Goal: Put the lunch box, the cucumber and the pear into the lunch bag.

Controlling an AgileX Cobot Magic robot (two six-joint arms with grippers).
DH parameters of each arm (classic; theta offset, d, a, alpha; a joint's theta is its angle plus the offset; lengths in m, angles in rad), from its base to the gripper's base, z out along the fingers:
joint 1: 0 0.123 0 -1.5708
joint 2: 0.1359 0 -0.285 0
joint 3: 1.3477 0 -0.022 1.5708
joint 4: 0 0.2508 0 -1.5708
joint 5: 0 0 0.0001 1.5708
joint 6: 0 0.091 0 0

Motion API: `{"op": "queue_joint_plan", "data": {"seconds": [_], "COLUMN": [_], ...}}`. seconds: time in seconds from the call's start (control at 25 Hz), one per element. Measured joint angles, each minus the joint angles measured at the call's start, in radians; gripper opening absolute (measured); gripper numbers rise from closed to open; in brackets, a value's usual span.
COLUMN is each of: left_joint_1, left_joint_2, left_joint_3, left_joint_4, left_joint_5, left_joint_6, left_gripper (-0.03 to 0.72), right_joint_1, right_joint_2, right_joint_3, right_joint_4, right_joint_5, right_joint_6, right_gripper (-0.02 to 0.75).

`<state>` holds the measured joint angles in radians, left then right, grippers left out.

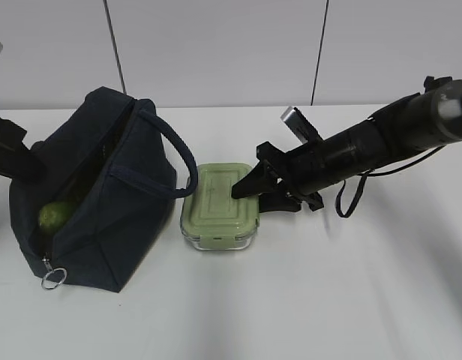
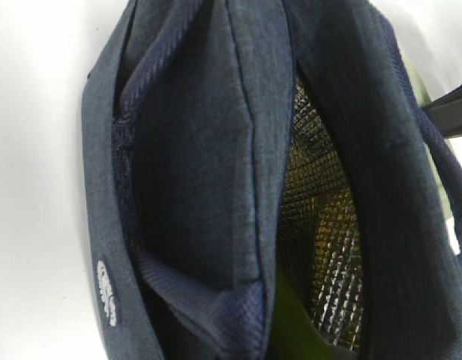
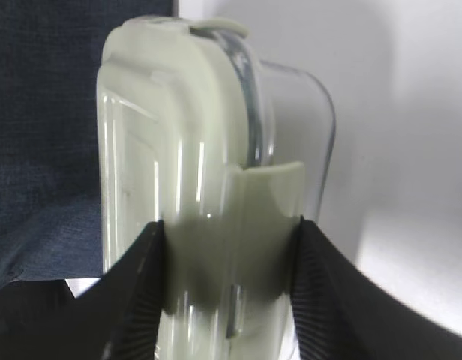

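At the left of the exterior frame stands one lunch bag [image 1: 103, 202], dark navy and the largest thing on the white table [image 1: 328, 300], its top unzipped and gaping, a loop handle [image 1: 175, 154] arching toward the middle and a metal ring pull [image 1: 54, 278] hanging at its lower left corner. Just right of it, at the centre of the frame and nearly touching the bag's side, sits one lunch box [image 1: 220, 206] with a pale green clip lid over a clear body. One yellow-green rounded fruit, probably the pear [image 1: 55, 215], shows inside the bag's opening at the left.

The right arm reaches in from the upper right of the frame, and the right gripper [image 1: 250, 187] sits at the box's right end. The right wrist view shows what the exterior cannot: two black ribbed fingers [image 3: 137, 300] pressed against either side of the lid's clip tab, closed on the lunch box [image 3: 193, 187], with navy fabric filling the left of that frame.

The left arm enters at the far left edge of the exterior frame, over the bag's left side; I cannot tell how its claw stands. The left wrist view alone looks into the bag [image 2: 193, 187], showing quilted silvery lining [image 2: 321, 247] and a dark green strip at the bottom centre, possibly the cucumber [image 2: 291, 326].
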<state>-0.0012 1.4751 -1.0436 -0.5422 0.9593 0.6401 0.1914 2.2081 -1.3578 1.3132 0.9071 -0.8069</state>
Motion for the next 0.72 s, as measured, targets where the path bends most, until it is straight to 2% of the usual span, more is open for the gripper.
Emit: {"op": "queue_joint_plan", "data": {"seconds": [0.2,0.44,0.6,0.72], "left_joint_1": [0.0,0.0,0.0,0.0], "left_joint_2": [0.0,0.0,0.0,0.0], "left_joint_3": [0.0,0.0,0.0,0.0], "left_joint_4": [0.0,0.0,0.001,0.0], "left_joint_5": [0.0,0.0,0.0,0.0], "left_joint_6": [0.0,0.0,0.0,-0.001], "left_gripper": [-0.015,-0.015,-0.015,-0.015], "right_joint_1": [-0.038,-0.072,-0.036,0.033], "right_joint_2": [-0.051,-0.259,-0.347,-0.353], "right_joint_3": [0.006,-0.008,-0.099,-0.198], "right_joint_4": [-0.053,-0.079,-0.079,-0.079], "right_joint_5": [0.005,-0.012,0.015,0.026], "right_joint_6": [-0.008,-0.014,0.013,0.047], "right_gripper": [0.347,0.345,0.345,0.344]}}
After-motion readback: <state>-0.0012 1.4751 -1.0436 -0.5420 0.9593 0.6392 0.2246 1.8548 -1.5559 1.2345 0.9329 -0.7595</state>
